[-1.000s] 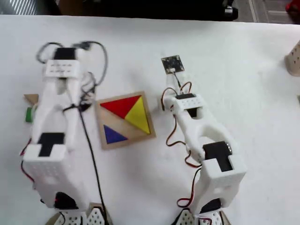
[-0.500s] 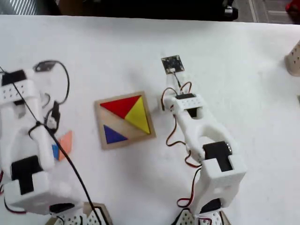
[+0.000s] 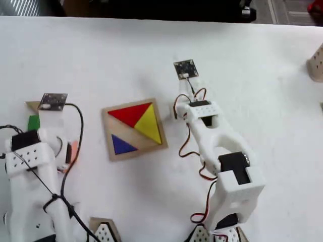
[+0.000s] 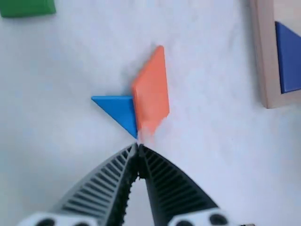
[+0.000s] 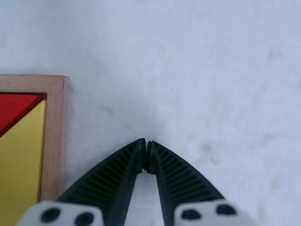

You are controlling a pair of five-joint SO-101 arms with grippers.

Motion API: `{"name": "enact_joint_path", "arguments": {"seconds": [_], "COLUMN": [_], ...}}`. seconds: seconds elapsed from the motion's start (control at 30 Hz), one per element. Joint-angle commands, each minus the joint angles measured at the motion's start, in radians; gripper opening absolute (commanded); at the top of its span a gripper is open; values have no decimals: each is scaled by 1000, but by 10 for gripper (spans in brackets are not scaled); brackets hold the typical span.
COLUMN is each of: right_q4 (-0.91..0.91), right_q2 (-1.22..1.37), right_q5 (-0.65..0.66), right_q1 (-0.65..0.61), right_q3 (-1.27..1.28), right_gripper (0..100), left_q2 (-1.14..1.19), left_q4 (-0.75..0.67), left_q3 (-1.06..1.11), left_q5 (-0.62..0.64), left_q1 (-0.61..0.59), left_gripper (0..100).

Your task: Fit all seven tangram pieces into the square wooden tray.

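The square wooden tray point(image 3: 157, 113) lies mid-table and holds a red triangle point(image 3: 130, 114), a yellow triangle point(image 3: 150, 126) and a blue triangle point(image 3: 121, 145). To its left on the table lie an orange parallelogram point(image 3: 74, 149) point(image 4: 151, 92) touching a small blue triangle point(image 4: 119, 110), a green piece point(image 3: 34, 122) point(image 4: 26, 7) and a tan piece point(image 3: 33, 106). My left gripper point(image 4: 138, 149) is shut and empty, its tips just short of where the orange and blue pieces meet. My right gripper point(image 5: 145, 154) is shut and empty over bare table beside the tray's corner point(image 5: 59, 122).
The left arm point(image 3: 30, 171) stands at the front left, the right arm point(image 3: 222, 156) right of the tray. A loose black cable point(image 3: 75, 131) runs by the orange piece. A perforated wooden object point(image 3: 316, 63) stands at the far right edge.
The left arm has swung away from the tray's left side, out leftward and back toward the table's front, mostly hiding the orange and blue pieces from above. The right arm has not moved.
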Motion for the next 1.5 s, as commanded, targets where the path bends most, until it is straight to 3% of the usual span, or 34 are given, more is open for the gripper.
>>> {"name": "enact_joint_path", "arguments": {"seconds": [0.0,0.1,0.27,0.33,0.57,0.83,1.1,1.47], "right_q4": [-19,-18,-18,-18,-16,-15,-15,-15], "right_q2": [-7,-7,-7,-7,-7,-7,-7,-7], "right_q5": [20,20,20,20,20,20,20,20], "right_q1": [2,2,2,2,1,1,2,2], "right_q3": [-41,-41,-41,-41,-41,-41,-41,-41], "right_gripper": [19,19,19,19,19,18,18,18], "left_q2": [-58,-27,39,74,311,410,426,420], "left_q4": [-60,-54,-78,-115,-293,-299,-316,-319], "left_q3": [0,-11,-21,-8,9,-66,-46,-55], "left_q5": [-3,-3,141,150,150,160,150,150], "left_q1": [-10,-12,-99,-113,-41,2,73,70], "left_gripper": [24,41,242,270,246,236,19,31]}}
